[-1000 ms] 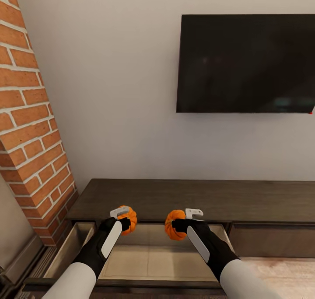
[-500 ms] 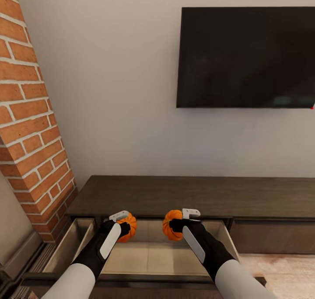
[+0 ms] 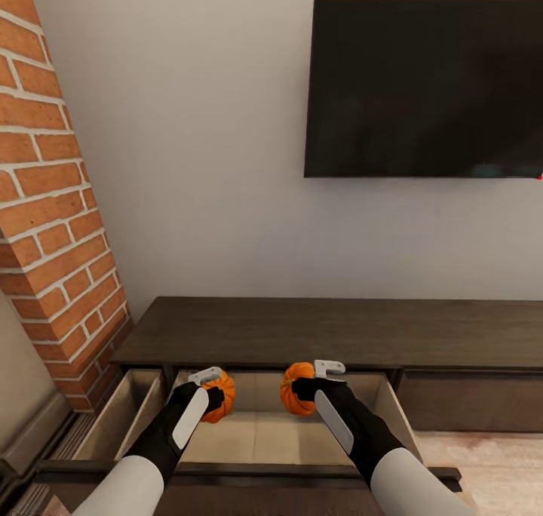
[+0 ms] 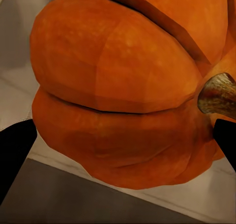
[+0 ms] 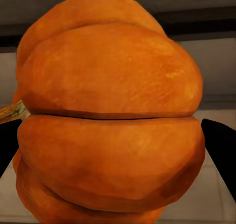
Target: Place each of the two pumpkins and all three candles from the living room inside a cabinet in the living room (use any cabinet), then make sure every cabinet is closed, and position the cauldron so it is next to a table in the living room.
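Note:
Each of my hands holds a ribbed orange pumpkin above the open drawer (image 3: 249,437) of the long dark-brown cabinet (image 3: 332,331). My left gripper (image 3: 213,391) is shut on the smaller pumpkin (image 3: 221,395), whose brown stem (image 4: 219,94) shows close up in the left wrist view beside its orange body (image 4: 118,86). My right gripper (image 3: 305,391) is shut on the bigger pumpkin (image 3: 296,388), seen large (image 5: 110,116) between the black fingers (image 5: 223,145) in the right wrist view. Both pumpkins hang over the drawer's pale beige floor, near its back.
A brick chimney column (image 3: 49,199) rises at the left. A black television (image 3: 426,86) hangs on the white wall above the cabinet. A second, narrower drawer (image 3: 124,418) stands open at the left. A shut drawer front (image 3: 471,399) and pale floor (image 3: 498,463) lie at the right.
Both arms have lowered the pumpkins toward the drawer. The head view has tipped down a little, so the television and cabinet sit higher in the picture.

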